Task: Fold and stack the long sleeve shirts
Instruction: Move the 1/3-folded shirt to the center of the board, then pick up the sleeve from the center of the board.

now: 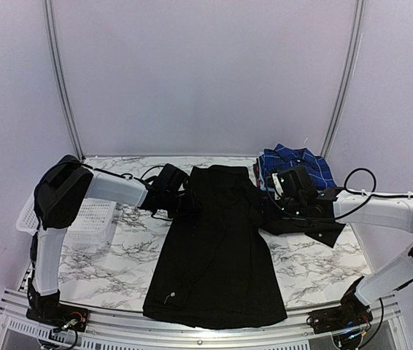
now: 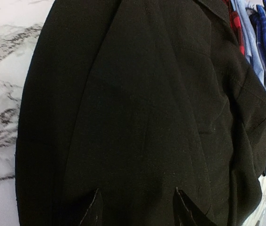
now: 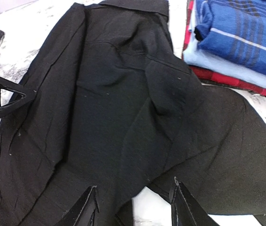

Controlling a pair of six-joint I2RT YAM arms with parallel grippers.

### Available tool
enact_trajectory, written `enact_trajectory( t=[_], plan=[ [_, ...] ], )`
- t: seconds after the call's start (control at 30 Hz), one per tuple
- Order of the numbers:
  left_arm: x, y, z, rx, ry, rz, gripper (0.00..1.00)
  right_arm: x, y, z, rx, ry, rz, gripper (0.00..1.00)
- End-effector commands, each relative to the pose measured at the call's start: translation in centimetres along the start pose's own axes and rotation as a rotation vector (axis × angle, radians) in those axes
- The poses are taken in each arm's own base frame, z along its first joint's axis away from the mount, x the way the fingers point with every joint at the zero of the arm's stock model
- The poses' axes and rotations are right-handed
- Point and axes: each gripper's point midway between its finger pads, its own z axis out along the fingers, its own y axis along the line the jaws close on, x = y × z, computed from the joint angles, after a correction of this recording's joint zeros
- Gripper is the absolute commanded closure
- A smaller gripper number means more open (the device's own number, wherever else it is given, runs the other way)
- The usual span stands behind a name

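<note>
Spread back-up at the middle of the marble tabletop (image 1: 316,270): black long sleeve shirt (image 1: 214,248) (image 2: 137,108) (image 3: 109,108), collar toward 12 o'clock, hem at 6 o'clock by the near edge. One sleeve trailing out toward 3 o'clock, under the right arm. Cloth rumpled and creased around the upper back.

Just beside the collar, at 2 o'clock: a pile of folded shirts, touching the black cloth. Blue plaid shirt (image 1: 298,164) (image 3: 246,33) on top, light blue shirt (image 3: 227,61) beneath, red shirt (image 3: 222,77) at the bottom.

At the black shirt's 10 o'clock edge: left hand (image 1: 177,193) (image 2: 138,209) (image 3: 1,96), fingers (image 2: 93,209) set about halfway apart, low over the cloth, nothing clamped between them.

At its 2 o'clock edge: right hand (image 1: 276,200) (image 3: 134,207), also about half open, tips over the gap between body and sleeve, bare tabletop visible between them, no grip on anything.

Far out at 9 o'clock, well apart from the shirt: white mesh basket (image 1: 82,219), at the tabletop's left edge behind the left arm.
</note>
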Motion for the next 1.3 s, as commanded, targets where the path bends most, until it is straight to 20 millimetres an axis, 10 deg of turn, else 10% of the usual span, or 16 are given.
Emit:
enact_trajectory(
  t=[0.0,0.4,0.97,1.27],
  plan=[
    [2.3,5.4,0.9,-0.072,0.052,-0.079,0.46,-1.2,-0.6,-0.1,0.020,-0.041,0.024,0.53],
    [3.0,13.2,-5.0,-0.214,0.052,-0.114,0.46,-1.5,-4.4,1.3,0.129,-0.042,0.089,0.52],
    [-1.2,2.4,-9.0,-0.016,0.036,0.102,0.42,2.9,-19.0,-3.4,0.403,-0.110,0.448,0.33],
    [-1.5,0.9,-11.7,0.019,0.014,0.121,0.41,4.8,-22.3,-4.1,0.372,-0.165,0.627,0.40]
  ],
)
